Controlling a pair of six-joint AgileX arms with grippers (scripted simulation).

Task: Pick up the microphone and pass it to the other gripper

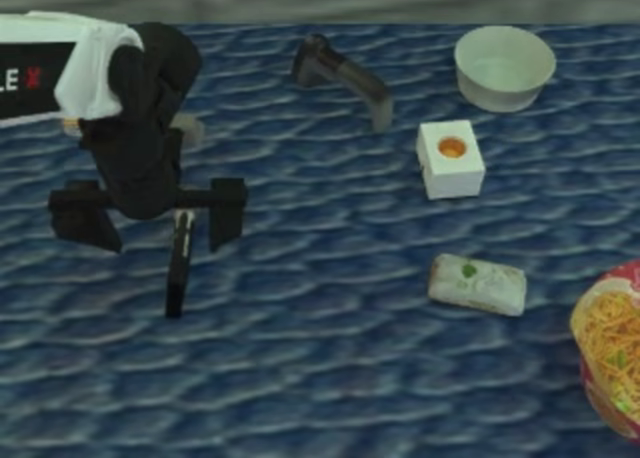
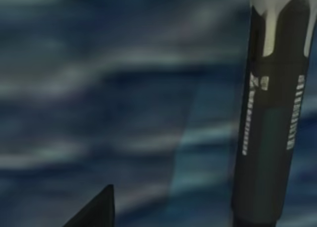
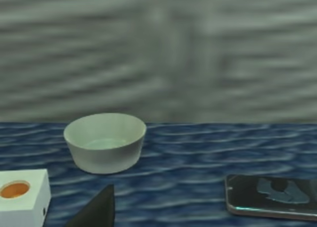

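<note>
Near edge of table point(image 1: 300, 398): bare blue cloth, noodle dish point(image 1: 612, 348) at right edge, wrapped packet point(image 1: 478, 283) just inward of it.

Microphone point(image 1: 180, 263) lying flat on the cloth at left, black handle pointing toward near edge, head end hidden under the arm. Not lifted.

Left gripper point(image 1: 148, 213) directly above the microphone's upper part, fingers spread wide, one on each side of the handle, neither touching it. Left wrist view confirms: handle point(image 2: 270, 123) close up against cloth, one fingertip point(image 2: 96, 209) well off to the side. No grasp yet.

Farther back: white box point(image 1: 450, 158) with orange top, bent dark tool point(image 1: 345, 73), white bowl point(image 1: 504, 66).

Right arm absent from top view; parked, judged from right wrist view, looking at bowl point(image 3: 105, 141), box point(image 3: 22, 197) and a dark flat phone-like slab point(image 3: 272, 195). Right gripper: only one fingertip point(image 3: 96, 209) showing, so cannot tell if spread or closed.

Progress estimate: approach and alignment still under way. Remaining: close on handle, lift, carry toward middle, bring right gripper in, transfer, let go. Bulk of task outstanding.
</note>
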